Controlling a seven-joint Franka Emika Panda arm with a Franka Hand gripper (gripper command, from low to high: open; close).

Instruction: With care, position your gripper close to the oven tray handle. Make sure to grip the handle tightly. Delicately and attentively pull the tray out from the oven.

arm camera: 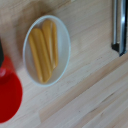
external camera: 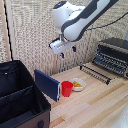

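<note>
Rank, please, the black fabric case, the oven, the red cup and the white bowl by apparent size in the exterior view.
1. black fabric case, though it sits nearest the camera
2. oven
3. red cup and white bowl look alike; not ranked.

Light wood tabletop [external camera: 95,102], planks visible. Small white bowl [external camera: 78,85] near middle, holding yellow-orange stick-shaped food [arm camera: 44,49]. Red cup [external camera: 67,88] just beside bowl, on exterior view's left. Blue flat panel [external camera: 46,84] stands tilted next to cup. Big black fabric case [external camera: 20,100], open top, fills exterior view's lower left. Woven beige screen [external camera: 30,35] behind.
</note>
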